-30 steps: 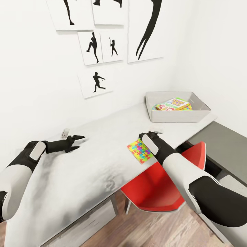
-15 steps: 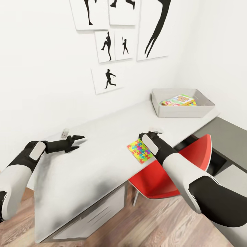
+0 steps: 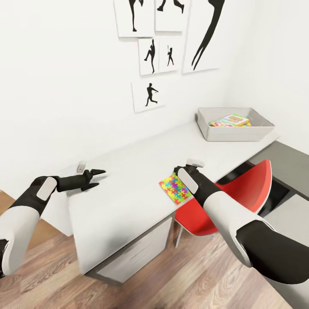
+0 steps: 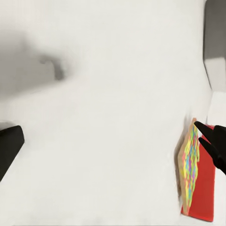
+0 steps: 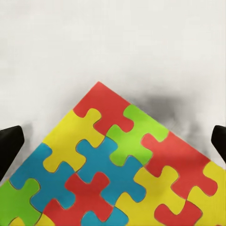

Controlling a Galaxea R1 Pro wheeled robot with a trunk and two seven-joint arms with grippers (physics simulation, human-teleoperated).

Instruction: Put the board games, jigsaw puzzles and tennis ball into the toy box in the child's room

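White table (image 3: pixel 128 189), one jigsaw puzzle (image 3: pixel 175 189), one toy box (image 3: pixel 234 131), two arms

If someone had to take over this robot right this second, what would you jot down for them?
Right gripper: open, yet holding the jigsaw puzzle above the table's front edge.
Left gripper: over bare table, holding nothing; open.
Toy box: far right end of the table, with board games already inside.
Red chair: tucked under the table beside the puzzle.
Done: some toys boxed; an exact count is hard from here.
Left: carry this puzzle to the box; the ball is not in sight.
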